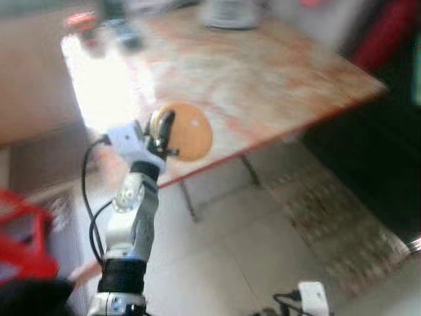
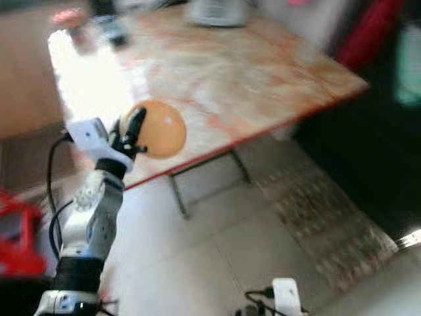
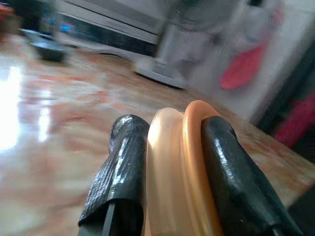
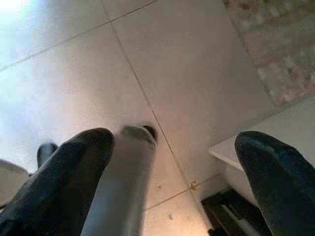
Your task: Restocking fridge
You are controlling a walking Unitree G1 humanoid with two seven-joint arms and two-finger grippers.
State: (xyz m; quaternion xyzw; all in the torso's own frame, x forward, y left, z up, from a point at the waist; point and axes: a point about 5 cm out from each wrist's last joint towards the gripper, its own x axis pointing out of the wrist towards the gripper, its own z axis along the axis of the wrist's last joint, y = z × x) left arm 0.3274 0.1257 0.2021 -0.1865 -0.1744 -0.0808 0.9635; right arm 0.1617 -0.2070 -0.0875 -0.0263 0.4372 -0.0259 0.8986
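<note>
Clamped between the two black fingers (image 3: 123, 172) of the left pincer (image 1: 160, 133), a round orange lidded container (image 1: 187, 131) is held on edge, just above the near edge of the desk (image 1: 263, 79). Such a grip is judged suited to carrying toward a fridge. Well below the desk, the right pincer (image 4: 172, 182) is held spread apart, empty, over the tiled floor (image 4: 197, 73).

A marbled orange-white table (image 1: 263, 79) with a red edge fills the upper half of the head view. At its 12 o'clock edge stands a pale fan base (image 1: 229, 13); dark blurred items (image 1: 125, 33) sit at 10 o'clock. Pale floor tiles (image 1: 223, 263) spread below, a patterned mat (image 1: 335, 224) at 4 o'clock, something red (image 1: 23, 237) at 8 o'clock.
</note>
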